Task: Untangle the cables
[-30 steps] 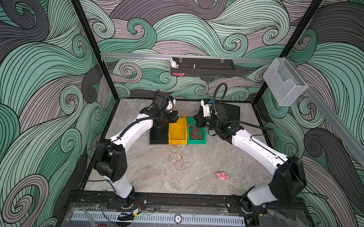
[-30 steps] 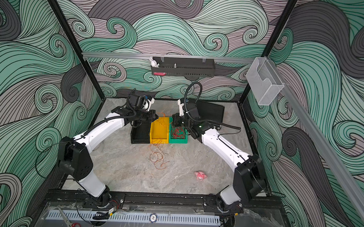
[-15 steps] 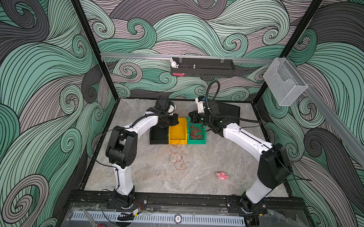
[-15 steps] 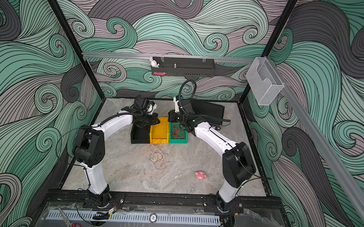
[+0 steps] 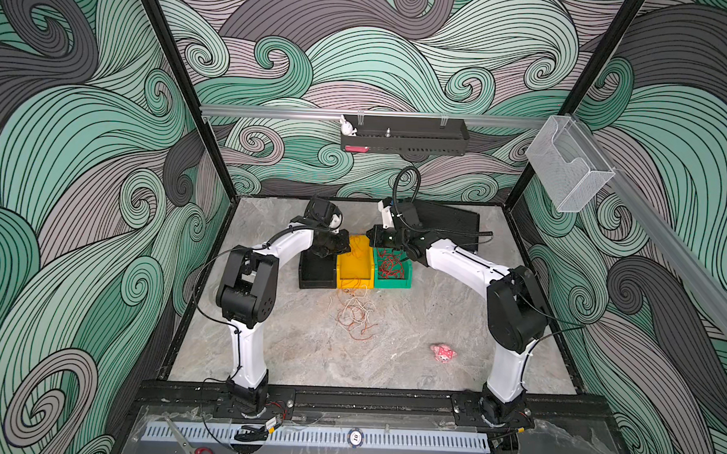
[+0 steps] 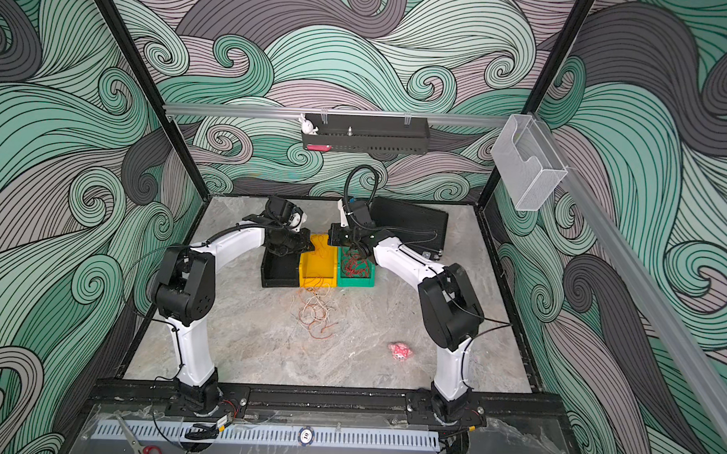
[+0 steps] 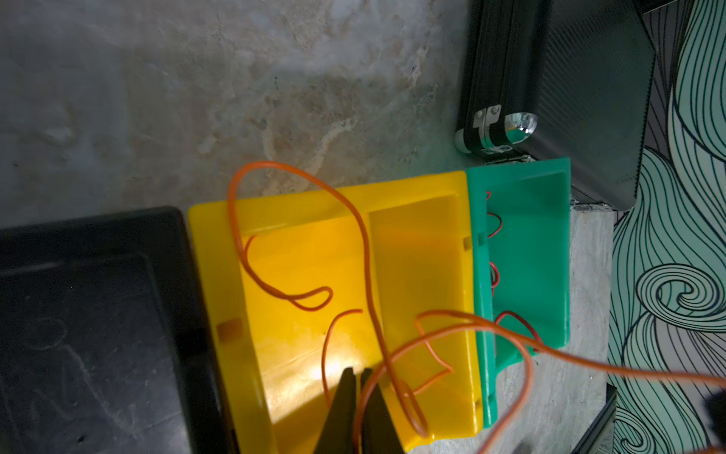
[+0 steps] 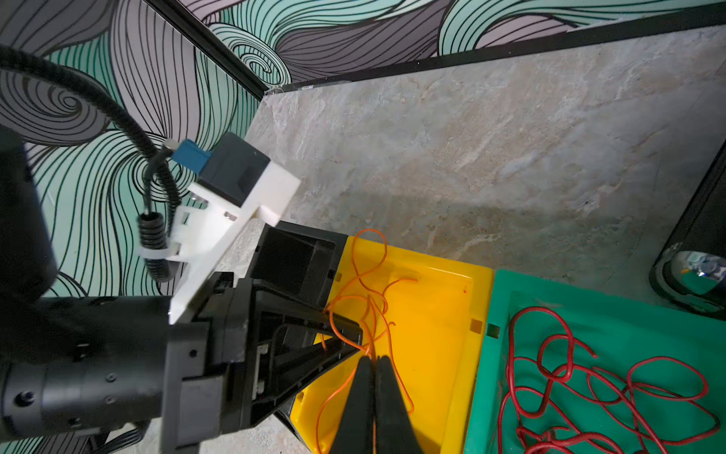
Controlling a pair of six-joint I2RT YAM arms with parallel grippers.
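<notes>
Cables (image 5: 354, 315) in white and orange lie as a loose tangle on the table (image 5: 411, 371), just near of the yellow bin (image 5: 354, 273), in both top views. A strand climbs from the tangle over that bin's near lip. Red cables (image 5: 389, 268) fill the green bin (image 5: 408, 279) to its right, and a black bin (image 5: 316, 272) stands to its left. The left end effector (image 5: 339, 247) and right end effector (image 5: 374, 240) meet over the yellow bin's far end. A hard upward pull could drag the whole tangle along instead of freeing one strand.

In the left wrist view, the left end effector (image 7: 356, 371) is all but closed, with an orange cable (image 7: 367, 255) running between its fingers (image 7: 341, 405). One loop hangs over the yellow bin's far rim. Another strand crosses the green bin's corner, close above a red cable (image 7: 510, 313). It could hook on either edge, shifting the light bins or fishing red wire out.

In the right wrist view, the right end effector (image 8: 371, 358) is fully closed, pinching the same orange cable where several loops cross. With both grips so close, drawing apart may cinch those crossings into a knot, or the thin wire may slip free.
</notes>
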